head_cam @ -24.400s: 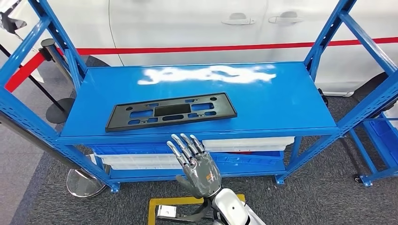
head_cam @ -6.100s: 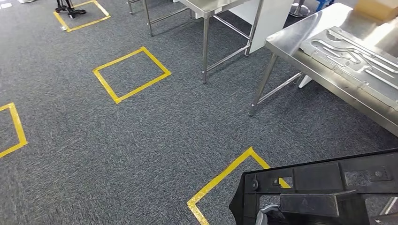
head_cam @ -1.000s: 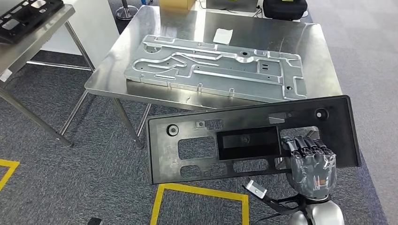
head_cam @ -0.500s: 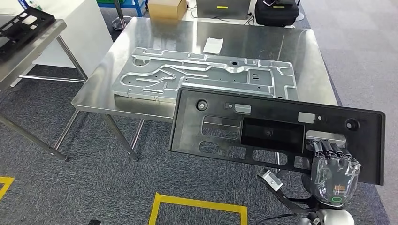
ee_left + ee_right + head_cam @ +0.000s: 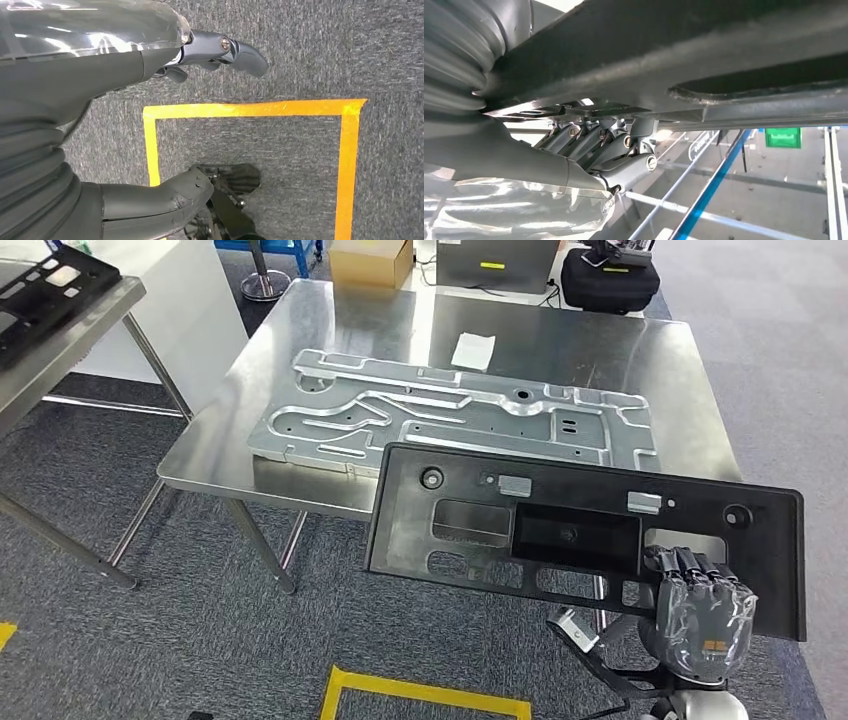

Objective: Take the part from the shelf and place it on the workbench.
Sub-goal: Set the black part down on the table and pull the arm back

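Observation:
The part is a long black plastic panel (image 5: 560,520) with cut-outs. My right hand (image 5: 697,610) grips it near its right end, fingers hooked through a lower opening, and holds it face-up above the floor. The panel's far edge overlaps the near edge of the steel workbench (image 5: 560,340). In the right wrist view the panel's underside (image 5: 684,55) lies over my curled fingers (image 5: 594,145). My left hand (image 5: 100,100) hangs over the carpet, fingers apart, holding nothing.
A large grey metal plate (image 5: 450,415) lies across the workbench, with a white slip (image 5: 472,348) behind it. A cardboard box (image 5: 370,260) and a black bag (image 5: 610,280) stand past the far edge. Another steel table (image 5: 60,340) at left carries a black panel (image 5: 40,290). Yellow floor tape (image 5: 420,695) below.
The view shifted a little; the workbench sits slightly lower and nearer. The panel stays in my right hand, now more level, its far edge over the bench's near edge.

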{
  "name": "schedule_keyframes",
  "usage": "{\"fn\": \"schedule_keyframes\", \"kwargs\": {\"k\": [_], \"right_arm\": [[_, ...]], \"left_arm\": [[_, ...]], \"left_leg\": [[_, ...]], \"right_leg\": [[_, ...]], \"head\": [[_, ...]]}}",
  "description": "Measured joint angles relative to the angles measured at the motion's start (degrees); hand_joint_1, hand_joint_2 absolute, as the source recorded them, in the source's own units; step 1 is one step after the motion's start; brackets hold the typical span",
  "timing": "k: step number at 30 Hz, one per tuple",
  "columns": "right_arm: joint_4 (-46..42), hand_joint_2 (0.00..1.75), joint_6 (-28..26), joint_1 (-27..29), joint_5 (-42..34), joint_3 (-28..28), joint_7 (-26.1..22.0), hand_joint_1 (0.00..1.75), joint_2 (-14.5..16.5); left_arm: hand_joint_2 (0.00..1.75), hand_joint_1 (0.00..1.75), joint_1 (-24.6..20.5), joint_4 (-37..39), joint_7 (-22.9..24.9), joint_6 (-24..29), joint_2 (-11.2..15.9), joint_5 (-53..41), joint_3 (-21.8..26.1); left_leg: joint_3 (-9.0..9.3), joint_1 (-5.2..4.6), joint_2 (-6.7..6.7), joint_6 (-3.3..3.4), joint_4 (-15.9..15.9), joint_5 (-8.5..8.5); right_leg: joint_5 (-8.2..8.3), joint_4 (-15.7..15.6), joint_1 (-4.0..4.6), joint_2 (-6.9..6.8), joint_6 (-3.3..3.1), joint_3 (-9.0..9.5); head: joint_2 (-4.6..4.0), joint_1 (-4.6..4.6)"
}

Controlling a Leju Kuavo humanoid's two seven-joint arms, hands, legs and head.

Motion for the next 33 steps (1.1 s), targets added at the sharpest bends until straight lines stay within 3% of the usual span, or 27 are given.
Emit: {"fn": "schedule_keyframes", "kwargs": {"k": [1,2,3,6,7,8,10,12,14,16,18,19,20,21,23,24,26,27,29,31,33], "right_arm": [[0.25,1.75,0.00,-0.02,0.00,0.04,0.17,1.75,-0.22],[0.56,1.75,0.00,-0.02,0.00,0.08,0.43,1.75,-0.48],[0.92,1.75,0.00,-0.08,0.00,0.15,0.82,1.75,-0.80],[2.83,1.75,0.02,-1.24,0.00,0.72,2.77,1.75,-2.26],[3.92,1.75,0.08,-2.00,0.00,1.08,3.64,1.75,-2.89],[5.10,1.75,0.25,-2.80,0.00,1.49,4.65,1.75,-3.59],[7.48,1.75,1.14,-4.54,0.00,2.77,7.48,1.75,-5.23],[9.93,1.75,2.79,-7.01,0.00,4.98,11.90,1.75,-7.39],[12.90,1.75,4.55,-10.52,0.01,8.16,16.60,1.75,-9.76],[15.91,1.75,5.98,-13.87,0.02,11.26,19.20,1.75,-11.52],[18.90,1.75,7.18,-16.55,0.02,13.76,19.80,1.75,-12.47],[20.46,1.75,7.67,-17.83,0.02,14.85,19.81,1.75,-12.76],[22.03,1.75,8.10,-19.08,0.02,15.78,19.75,1.75,-12.95],[23.55,1.75,8.42,-20.28,0.02,16.47,19.69,1.75,-13.05],[26.38,1.75,8.92,-22.44,0.02,17.36,19.51,1.75,-13.10],[27.53,1.75,9.12,-23.39,0.02,17.60,19.40,1.75,-13.10],[29.32,1.75,9.58,-25.39,0.02,18.04,18.96,1.75,-13.10],[30.12,1.75,9.80,-26.39,0.02,18.29,18.69,1.75,-13.10],[31.52,1.75,10.25,-28.12,0.03,18.85,18.30,1.75,-13.00],[32.83,1.75,10.61,-29.05,0.03,19.38,18.18,1.75,-12.84],[34.05,1.75,10.85,-29.38,0.02,19.97,18.18,1.75,-12.75]], "left_arm": [[1.75,0.00,0.03,0.00,0.00,0.00,-0.01,-0.01,0.00],[1.75,0.00,0.09,0.00,0.00,0.00,-0.01,-0.01,0.00],[1.75,0.00,0.13,0.00,0.00,-0.01,-0.01,-0.02,0.00],[1.75,0.00,0.10,0.01,0.00,-0.09,-0.02,-0.19,0.00],[1.75,0.00,-0.01,0.01,0.00,-0.12,-0.03,-0.28,0.00],[1.75,0.00,-0.13,0.02,-0.01,-0.15,-0.04,-0.37,-0.01],[1.75,0.00,-0.32,0.03,-0.05,-0.22,-0.03,-0.58,-0.03],[1.75,0.00,-0.56,0.05,-0.14,-0.37,0.04,-1.01,-0.15],[1.75,0.00,-0.88,0.05,-0.22,-0.60,0.12,-1.44,-0.40],[1.75,0.00,-0.93,0.06,-0.17,-0.81,0.19,-1.71,-0.72],[1.75,0.00,-0.87,0.07,0.00,-0.93,0.24,-2.04,-0.97],[1.75,0.00,-0.87,0.07,0.09,-0.97,0.25,-2.18,-1.04],[1.75,0.00,-0.89,0.07,0.16,-0.99,0.27,-2.29,-1.09],[1.75,0.00,-0.88,0.07,0.22,-1.00,0.30,-2.33,-1.11],[1.75,0.00,-0.87,0.07,0.44,-1.03,0.32,-2.44,-1.17],[1.75,0.00,-0.86,0.07,0.54,-1.07,0.32,-2.50,-1.26],[1.75,0.00,-1.03,0.07,0.69,-1.14,0.34,-2.63,-1.52],[1.75,0.00,-1.18,0.07,0.72,-1.16,0.36,-2.72,-1.70],[1.75,0.00,-1.55,0.07,0.77,-1.16,0.40,-2.87,-2.01],[1.75,0.00,-1.73,0.07,0.80,-1.16,0.45,-2.96,-2.26],[1.75,0.00,-1.71,0.07,0.92,-1.16,0.45,-2.97,-2.39]], "left_leg": [[0.19,0.00,-0.02,0.01,0.00,-0.32],[0.54,0.00,-0.05,-0.05,0.00,-0.70],[1.05,0.00,-0.11,-0.14,0.01,-1.14],[3.03,-0.03,-0.18,-0.66,-0.02,-2.72],[3.44,-0.07,-0.17,-0.95,-0.09,-3.17],[3.75,-0.12,-0.13,-1.27,-0.29,-3.53],[4.47,-0.28,-0.07,-2.02,-0.36,-3.57],[4.24,-0.29,-0.01,-2.62,1.62,-3.41],[0.74,-0.12,0.01,-3.18,7.51,-4.32],[-4.41,-0.03,0.01,-3.57,14.14,-7.07],[-7.76,0.09,0.02,-3.67,15.77,-9.05],[-8.31,0.15,0.03,-3.62,14.07,-8.23],[-8.27,0.19,0.06,-3.53,11.05,-5.86],[-8.04,0.19,0.13,-3.33,7.44,-2.06],[-7.57,-0.03,0.29,-2.75,2.77,3.28],[-7.45,-0.11,0.33,-2.32,1.94,4.40],[-6.71,-0.09,0.21,-1.47,1.80,4.12],[-6.24,0.03,0.15,-1.07,1.57,3.94],[-5.11,0.17,0.08,-0.51,1.10,3.42],[-3.95,0.15,-0.04,-0.22,0.81,2.45],[-2.40,0.15,-0.32,-0.19,0.74,1.17]], "right_leg": [[-1.12,3.01,-0.06,0.00,0.11,-2.57],[-1.24,4.32,-0.12,-0.01,0.13,-4.34],[-0.16,3.67,-0.17,-0.03,0.07,-5.06],[7.65,-5.99,-0.02,-0.12,-0.51,-3.09],[8.94,-8.45,0.19,-0.15,-0.87,-2.44],[9.56,-9.77,0.39,-0.17,-1.31,-2.09],[9.18,-10.48,0.44,-0.14,-2.14,-1.54],[9.38,-11.12,0.10,-0.12,-2.78,-0.33],[8.90,-11.45,-0.11,-0.09,-3.33,0.82],[8.05,-11.48,-0.13,0.04,-3.61,1.71],[6.94,-11.48,-0.13,0.18,-3.54,2.99],[6.30,-11.48,-0.13,0.21,-3.43,3.82],[5.61,-11.48,-0.14,0.20,-3.28,4.70],[4.91,-11.44,-0.10,0.17,-3.08,5.45],[3.53,-11.28,0.06,0.20,-2.44,6.50],[3.11,-11.08,0.17,0.20,-2.06,6.84],[2.99,-10.15,0.22,0.16,-1.38,7.00],[3.50,-8.61,0.18,0.09,-1.10,6.36],[3.76,-3.12,0.06,-0.05,-0.66,2.72],[1.36,2.94,0.02,-0.10,-0.36,-2.38],[-1.70,4.79,-0.01,-0.11,-0.30,-5.95]], "head": [[0.00,0.01],[0.00,0.00],[0.00,0.01],[0.00,-0.04],[0.01,-0.10],[0.01,-0.15],[0.01,-0.25],[0.01,-0.35],[0.00,-0.49],[-0.01,-0.57],[0.00,-0.57],[0.00,-0.59],[0.00,-0.57],[-0.01,-0.57],[-0.01,-0.57],[0.00,-0.57],[0.01,-0.57],[0.01,-0.55],[0.01,-0.48],[0.01,-0.40],[0.00,-0.37]]}}
